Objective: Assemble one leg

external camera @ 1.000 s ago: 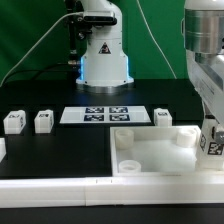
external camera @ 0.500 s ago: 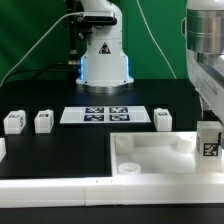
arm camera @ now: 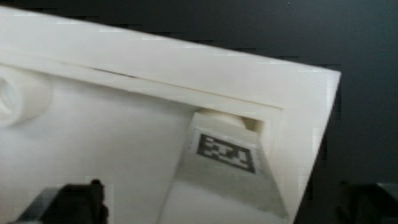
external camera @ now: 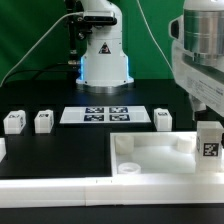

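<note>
Jaws stand apart and grip nothing, the gripper [external camera: 207,112] hanging just above the leg [external camera: 208,143], its dark fingertips [arm camera: 79,203] spread to either side in the wrist view. That leg [arm camera: 228,165] stands upright in a corner of the white tray [external camera: 150,152] at the exterior view's right, its black-and-white tag [external camera: 211,149] facing the exterior camera. Beyond the tray, on the black table [external camera: 60,150], a spare block [external camera: 163,118] sits near the marker board [external camera: 107,114] and two spare blocks [external camera: 43,121] sit toward the exterior view's left.
</note>
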`<act>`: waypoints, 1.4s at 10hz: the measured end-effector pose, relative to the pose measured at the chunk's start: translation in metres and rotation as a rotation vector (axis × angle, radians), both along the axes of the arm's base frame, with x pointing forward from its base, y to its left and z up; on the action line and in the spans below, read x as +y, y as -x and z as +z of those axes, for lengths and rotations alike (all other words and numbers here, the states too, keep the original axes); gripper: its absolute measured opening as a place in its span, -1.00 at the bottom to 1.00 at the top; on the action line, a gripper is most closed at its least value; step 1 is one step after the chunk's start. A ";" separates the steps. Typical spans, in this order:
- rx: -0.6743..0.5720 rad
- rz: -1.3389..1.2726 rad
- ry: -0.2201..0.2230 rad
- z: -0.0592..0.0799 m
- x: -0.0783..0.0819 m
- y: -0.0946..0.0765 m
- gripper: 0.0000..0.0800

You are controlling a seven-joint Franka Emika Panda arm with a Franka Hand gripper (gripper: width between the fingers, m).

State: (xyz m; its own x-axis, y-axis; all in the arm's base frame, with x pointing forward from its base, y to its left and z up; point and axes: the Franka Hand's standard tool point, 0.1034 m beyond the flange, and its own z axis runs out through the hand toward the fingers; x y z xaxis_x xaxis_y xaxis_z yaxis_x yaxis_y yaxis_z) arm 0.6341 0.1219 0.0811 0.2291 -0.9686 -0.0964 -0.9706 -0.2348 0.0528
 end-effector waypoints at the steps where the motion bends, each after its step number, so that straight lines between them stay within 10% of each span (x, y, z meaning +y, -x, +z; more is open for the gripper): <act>1: 0.000 0.000 0.000 0.000 0.000 0.000 0.62; 14: -0.001 0.343 -0.026 0.001 -0.003 0.003 0.62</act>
